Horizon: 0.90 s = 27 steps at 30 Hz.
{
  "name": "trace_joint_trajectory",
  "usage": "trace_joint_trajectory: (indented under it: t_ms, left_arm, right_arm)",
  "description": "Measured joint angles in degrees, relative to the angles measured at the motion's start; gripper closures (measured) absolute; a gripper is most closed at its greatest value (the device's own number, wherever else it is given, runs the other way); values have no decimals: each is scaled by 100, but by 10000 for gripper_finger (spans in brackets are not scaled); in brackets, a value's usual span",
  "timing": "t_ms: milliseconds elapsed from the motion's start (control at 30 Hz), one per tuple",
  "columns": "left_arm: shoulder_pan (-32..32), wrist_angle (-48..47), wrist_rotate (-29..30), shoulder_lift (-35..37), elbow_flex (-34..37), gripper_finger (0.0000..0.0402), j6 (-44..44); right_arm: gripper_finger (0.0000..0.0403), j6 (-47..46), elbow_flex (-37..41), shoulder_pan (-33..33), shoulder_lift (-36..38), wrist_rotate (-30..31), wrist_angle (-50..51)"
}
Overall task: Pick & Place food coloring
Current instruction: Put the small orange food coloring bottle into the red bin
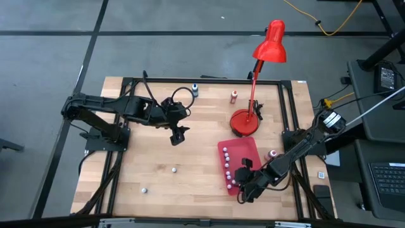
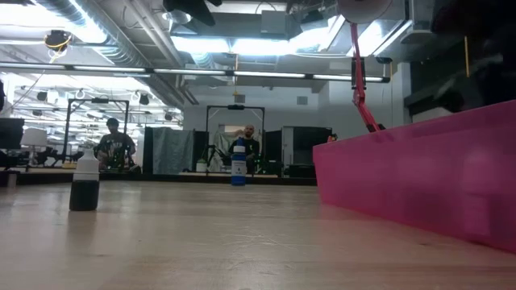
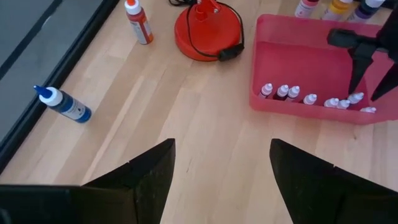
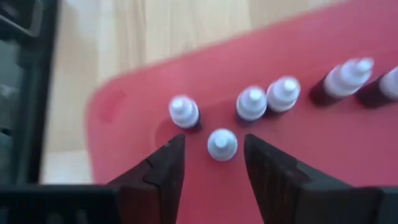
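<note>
The food coloring is a set of tiny bottles. Several white-capped ones (image 4: 267, 99) stand in a red tray (image 1: 243, 149), in a row along its left wall (image 1: 226, 171). My right gripper (image 4: 215, 155) is open over the tray's near left corner. One bottle (image 4: 222, 144) stands upright on the tray floor between its fingertips, with a gap on each side. Two loose bottles (image 1: 174, 169) (image 1: 144, 189) stand on the table left of the tray. My left gripper (image 1: 177, 134) hangs open above the table's middle, with nothing between its fingers (image 3: 149, 177).
A red desk lamp's round base (image 1: 243, 121) sits just beyond the tray, with its head (image 1: 272, 41) over the far edge. A blue bottle (image 1: 195, 90) and an orange one (image 1: 233, 95) stand near the far edge. Another bottle (image 1: 273, 154) stands right of the tray.
</note>
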State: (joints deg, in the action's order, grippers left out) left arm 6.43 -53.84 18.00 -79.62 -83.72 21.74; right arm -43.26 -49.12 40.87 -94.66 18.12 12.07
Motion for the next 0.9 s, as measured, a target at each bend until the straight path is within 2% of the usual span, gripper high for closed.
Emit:
trace_joint_trajectory:
  t_ms: [167,433,633,900]
  left_arm:
    - [232,144,390,268,136,146,15]
    - [793,1026,1076,1384,1714,146,433]
    - [1404,1338,1499,1802,2893,146,1342]
    - [2549,1534,1715,1783,4250,146,2832]
  right_arm:
    - [233,133,-2,-140,546,15,81]
    - [232,314,-7,-409,1358,23,86]
    - [232,788,-9,-639,1918,28,-340]
    - [232,1103,-11,-960,2339,24,-478]
